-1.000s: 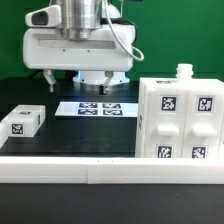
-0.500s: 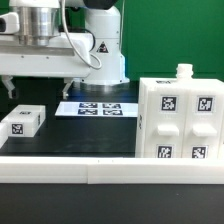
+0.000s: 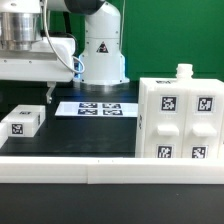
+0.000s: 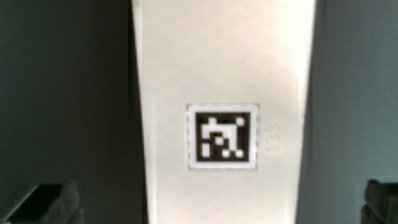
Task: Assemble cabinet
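The cabinet is a large white box with several tagged inset panels. It stands at the exterior view's right near the front rail. A small white tagged part lies at the exterior view's left. My gripper hangs above this part without touching it. In the wrist view the part is a long white bar with one tag. It runs between my dark fingertips, which stand wide apart on either side. My gripper is open and empty.
The marker board lies flat on the black table at the centre back. A white rail runs along the front edge. The arm's white base stands behind the marker board.
My gripper has moved to the exterior view's left, from above the marker board to above the small white part. The cabinet and the small part have not moved.
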`<state>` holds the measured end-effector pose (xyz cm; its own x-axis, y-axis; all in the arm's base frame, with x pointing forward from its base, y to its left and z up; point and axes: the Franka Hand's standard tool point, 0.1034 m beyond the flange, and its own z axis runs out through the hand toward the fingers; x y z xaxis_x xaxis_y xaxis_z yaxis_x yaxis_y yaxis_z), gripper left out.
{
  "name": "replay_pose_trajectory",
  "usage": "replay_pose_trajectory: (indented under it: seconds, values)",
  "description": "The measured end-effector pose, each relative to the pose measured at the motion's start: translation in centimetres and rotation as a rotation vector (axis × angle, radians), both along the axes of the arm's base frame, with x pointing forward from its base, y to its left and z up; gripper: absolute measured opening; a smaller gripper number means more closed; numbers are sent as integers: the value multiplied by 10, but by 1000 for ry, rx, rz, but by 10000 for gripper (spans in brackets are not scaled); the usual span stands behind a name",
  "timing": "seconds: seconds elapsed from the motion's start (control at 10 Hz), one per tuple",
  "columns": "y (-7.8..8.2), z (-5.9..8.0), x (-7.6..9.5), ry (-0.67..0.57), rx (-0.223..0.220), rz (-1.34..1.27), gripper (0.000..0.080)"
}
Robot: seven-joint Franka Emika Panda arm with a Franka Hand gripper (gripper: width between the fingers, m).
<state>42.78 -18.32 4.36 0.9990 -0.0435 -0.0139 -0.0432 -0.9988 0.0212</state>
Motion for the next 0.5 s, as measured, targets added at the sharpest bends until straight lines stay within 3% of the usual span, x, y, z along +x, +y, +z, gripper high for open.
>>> replay_pose_trajectory:
  seconds: [0.5]
  values:
    - [1,-27,-8,16,-20,11,797]
